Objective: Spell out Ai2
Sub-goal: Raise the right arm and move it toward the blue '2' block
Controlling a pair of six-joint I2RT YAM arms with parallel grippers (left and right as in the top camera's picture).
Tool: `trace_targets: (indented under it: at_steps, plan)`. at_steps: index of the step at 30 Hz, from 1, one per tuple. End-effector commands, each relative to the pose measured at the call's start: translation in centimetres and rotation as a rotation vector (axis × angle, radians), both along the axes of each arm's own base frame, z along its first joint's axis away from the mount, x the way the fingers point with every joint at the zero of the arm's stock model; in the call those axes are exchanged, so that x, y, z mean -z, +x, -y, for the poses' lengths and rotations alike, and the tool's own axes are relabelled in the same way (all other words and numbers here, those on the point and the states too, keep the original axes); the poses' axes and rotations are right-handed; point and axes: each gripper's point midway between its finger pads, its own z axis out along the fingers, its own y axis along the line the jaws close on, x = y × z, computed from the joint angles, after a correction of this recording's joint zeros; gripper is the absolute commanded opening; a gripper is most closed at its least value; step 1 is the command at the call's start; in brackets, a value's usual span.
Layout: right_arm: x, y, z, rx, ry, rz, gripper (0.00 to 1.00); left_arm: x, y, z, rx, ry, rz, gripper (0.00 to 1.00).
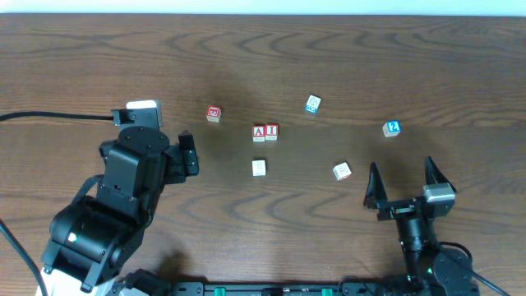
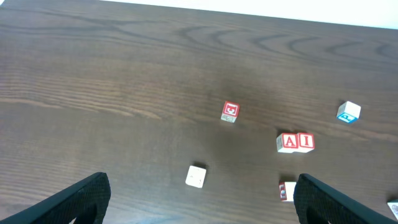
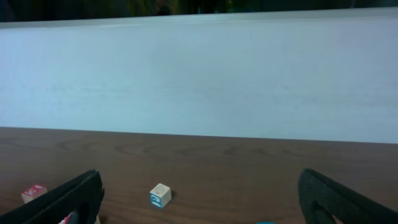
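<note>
A block [image 1: 259, 132] and I block [image 1: 272, 131] sit touching, so you're on the 2: right gripper [image 1: 401, 168] and left gripper [image 1: 189, 154] both spread, empty; reach the right to the blue block [image 1: 391, 127], likely the 2, well apart to their right.

Ahead of the right gripper [image 1: 401, 167], jaws spread wide, bare table [image 1: 460, 74] runs to the blue 2 block [image 1: 391, 127]. 1 pale block [image 1: 342, 171] sits just left of its left finger. Ahead of the left gripper [image 1: 189, 154], also spread wide, a white block [image 2: 196, 176] lies nearest. Beyond it are the red block [image 1: 214, 113] and the touching A and I pair [image 1: 265, 132], with clear gaps between them.
</note>
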Motion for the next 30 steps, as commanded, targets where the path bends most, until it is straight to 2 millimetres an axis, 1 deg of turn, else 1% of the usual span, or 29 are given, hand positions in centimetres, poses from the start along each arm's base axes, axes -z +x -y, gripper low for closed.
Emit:
trace_targets:
  at_steps: [1, 2, 4, 5, 8, 13, 17, 24, 27, 30]
  plan:
    - [-0.6, -0.1, 0.1, -0.003, 0.034, 0.019, 0.99, -0.3, 0.1, -0.4, -0.006, 0.020, 0.015, 0.96]
    - [-0.8, -0.1, 0.5, 0.019, 0.077, 0.025, 0.99, -0.3, 0.1, -0.4, -0.006, 0.020, 0.015, 0.95]
    - [-0.7, 0.0, 2.1, 0.099, 0.198, 0.015, 0.99, -0.3, 0.1, -0.4, -0.006, 0.020, 0.015, 0.95]
    - [-0.6, 0.1, 2.8, 0.135, 0.216, 0.012, 0.99, -0.3, 0.1, -0.4, -0.006, 0.021, 0.014, 0.95]
    - [-0.4, 0.4, 3.7, 0.192, 0.207, 0.004, 0.99, -0.3, 0.1, -0.4, -0.006, 0.021, 0.014, 0.95]
    - [-0.1, 2.2, 3.5, 0.210, 0.081, -0.033, 0.99, 0.0, 0.3, -0.4, -0.011, 0.032, 0.003, 0.95]
    - [0.5, 4.4, 4.1, 0.255, 0.031, -0.137, 0.99, 0.6, 0.8, -0.2, -0.010, 0.041, -0.019, 0.95]
    - [-0.2, 10.1, 5.7, 0.322, -0.062, -0.305, 0.99, 1.2, 1.7, 0.2, -0.015, 0.052, -0.033, 0.95]
    - [0.4, 12.4, 6.4, 0.338, -0.118, -0.403, 0.99, 1.2, 2.0, -0.2, -0.036, 0.072, -0.028, 0.95]
    - [1.2, 14.3, 6.9, 0.323, -0.136, -0.506, 0.99, 1.1, 2.1, -0.4, -0.047, 0.080, -0.024, 0.95]
